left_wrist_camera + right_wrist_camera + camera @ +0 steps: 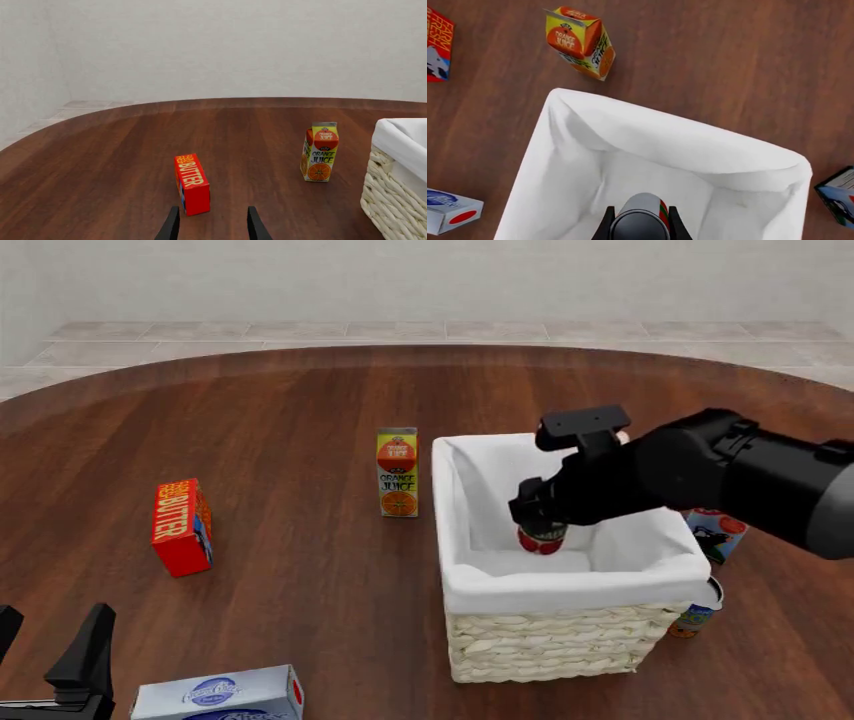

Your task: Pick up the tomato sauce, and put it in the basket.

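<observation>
left wrist view: the left gripper (pixel 212 227) hangs spread and empty over the dark wooden table (pixel 100 165), facing a red butter box (pixel 191 183) and an upright orange juice carton (pixel 319 151).

front view: the right gripper (pixel 541 525) pinches the small red-labelled tomato sauce can (pixel 542 537) low inside the pale wicker basket with white cloth lining (pixel 561 640). picking looks done; lowering and release remain.

right wrist view: the can's long axis runs along the fingers, grey top towards the camera, base towards the basket floor.

Even, bright, diffuse light in all views; clean sharp renders, no blur or glare. Soft faint shadows beside the orange juice carton (pixel 396 472) and butter box (pixel 182 526) on the desk (pixel 294 420).
</observation>
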{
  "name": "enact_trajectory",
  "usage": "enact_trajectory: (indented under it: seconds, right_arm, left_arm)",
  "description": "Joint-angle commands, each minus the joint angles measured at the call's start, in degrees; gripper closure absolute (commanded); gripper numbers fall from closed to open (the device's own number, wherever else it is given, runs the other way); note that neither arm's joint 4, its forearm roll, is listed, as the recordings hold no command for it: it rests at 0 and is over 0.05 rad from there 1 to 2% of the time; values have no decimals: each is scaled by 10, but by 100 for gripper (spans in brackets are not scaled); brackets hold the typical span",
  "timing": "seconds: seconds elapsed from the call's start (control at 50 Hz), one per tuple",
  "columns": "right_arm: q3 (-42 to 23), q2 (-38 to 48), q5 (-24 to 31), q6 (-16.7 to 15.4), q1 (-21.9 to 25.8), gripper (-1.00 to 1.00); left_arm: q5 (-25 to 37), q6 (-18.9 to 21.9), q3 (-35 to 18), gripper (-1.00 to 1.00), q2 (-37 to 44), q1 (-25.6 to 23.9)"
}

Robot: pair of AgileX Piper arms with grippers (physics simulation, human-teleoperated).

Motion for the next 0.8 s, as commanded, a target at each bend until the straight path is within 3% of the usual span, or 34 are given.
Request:
enact_trajectory:
  seconds: [0.02,0.8]
  right_arm:
    - [7,7,-7,9,-3,100]
    - [12,24,-21,12,-7,100]
  left_arm:
    - [0,0,0,-100,0,0]
    - [0,0,0,-100,0,0]
